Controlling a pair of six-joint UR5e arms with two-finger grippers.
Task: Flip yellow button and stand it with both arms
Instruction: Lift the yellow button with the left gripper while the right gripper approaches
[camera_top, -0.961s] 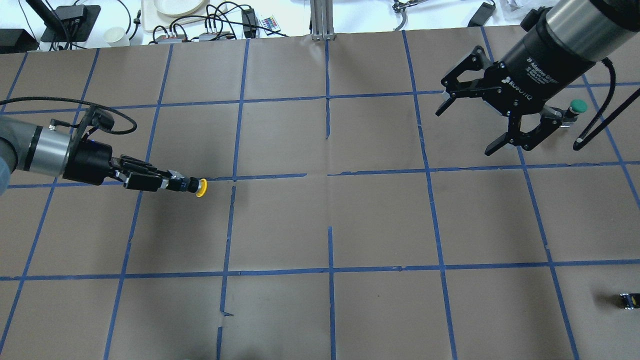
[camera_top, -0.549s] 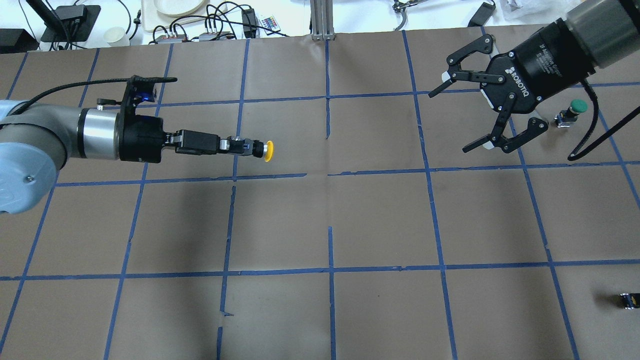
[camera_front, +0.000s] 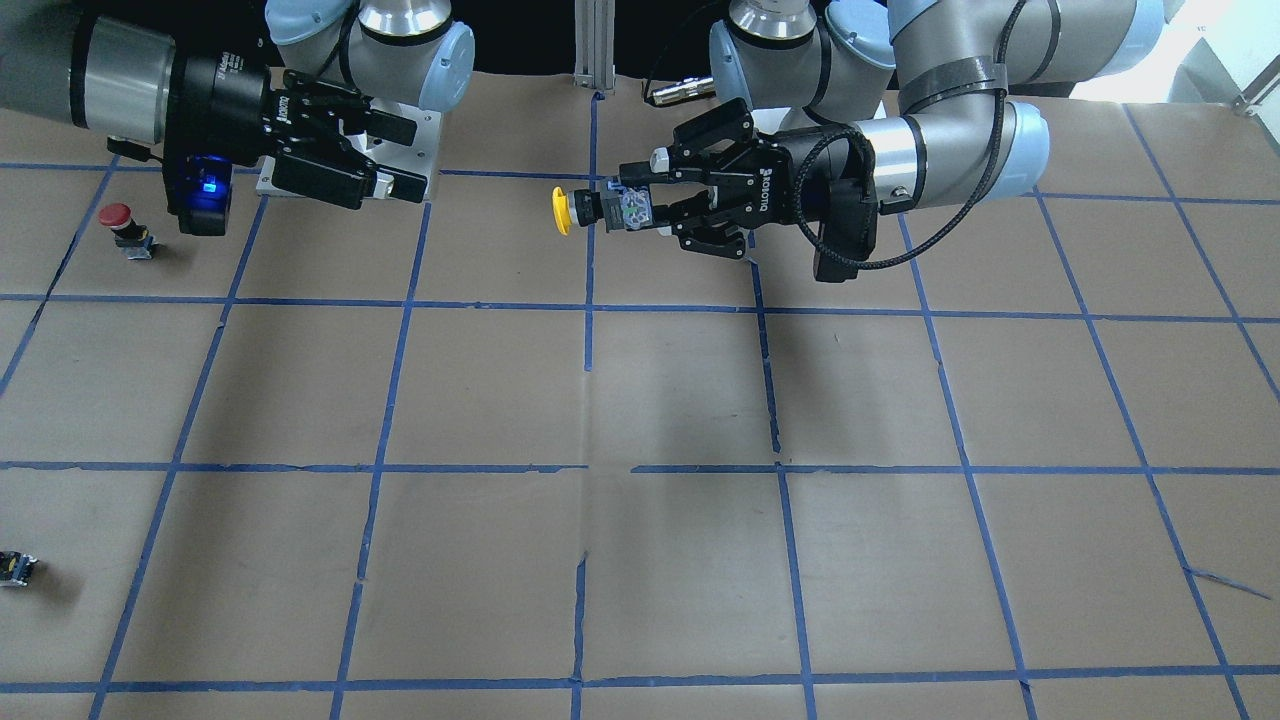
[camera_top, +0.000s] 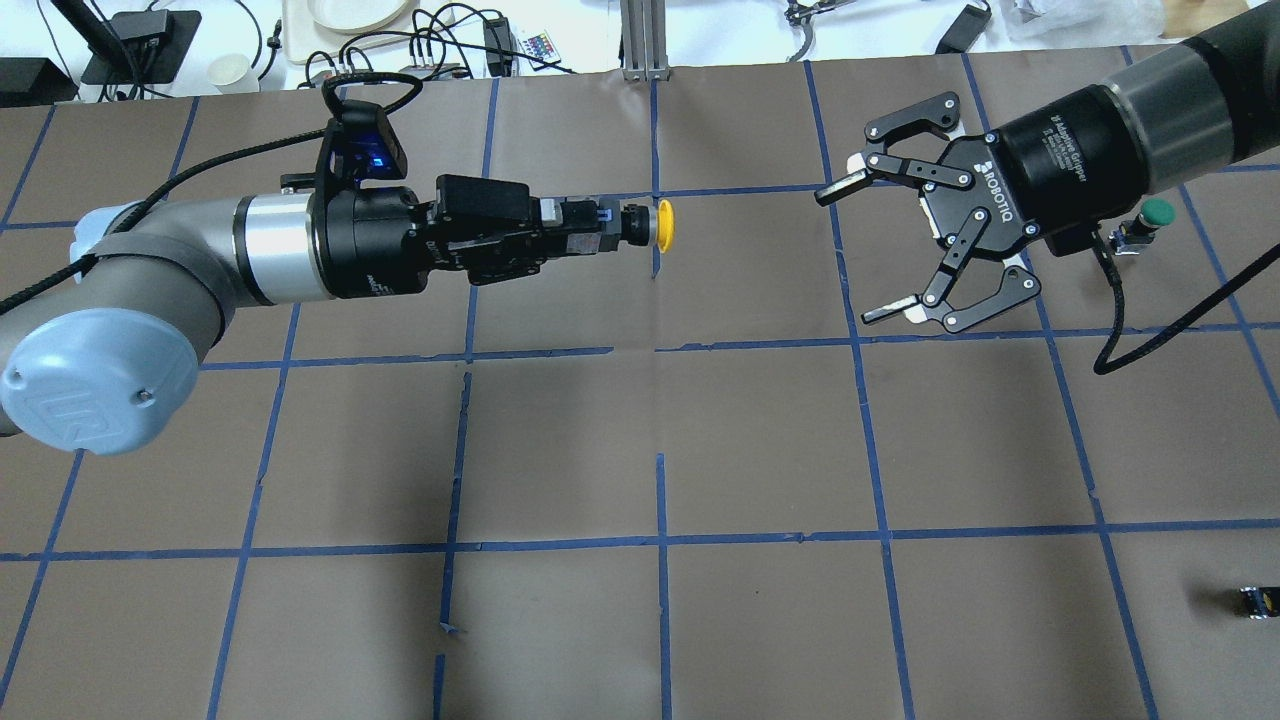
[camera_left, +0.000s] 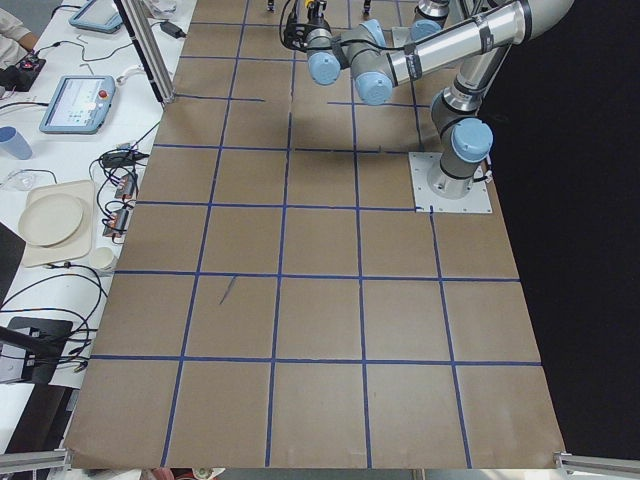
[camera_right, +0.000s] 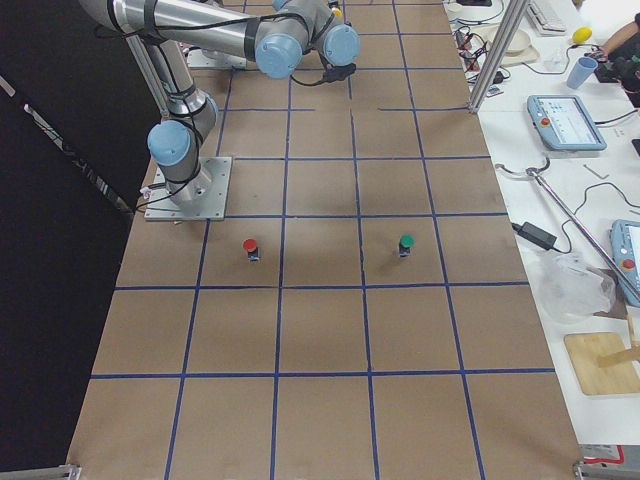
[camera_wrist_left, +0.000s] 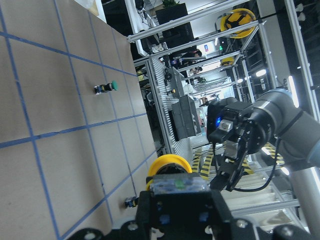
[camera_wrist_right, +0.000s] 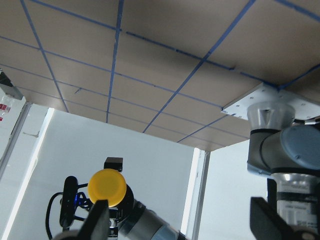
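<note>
In the overhead view, the left end effector (camera_top: 590, 222) is seen clamped on the base of the yellow button (camera_top: 662, 223), which is held sideways above the counter (camera_top: 560, 450) with its cap pointed right. Since half a second earlier it has been carried rightward to the centre tape line (camera_top: 655, 150). The right end effector (camera_top: 848, 256), fingers spread wide and empty, has been turned to face the cap, well apart from it. A green-capped button (camera_top: 1150, 215) is seen standing beside the right wrist
</note>
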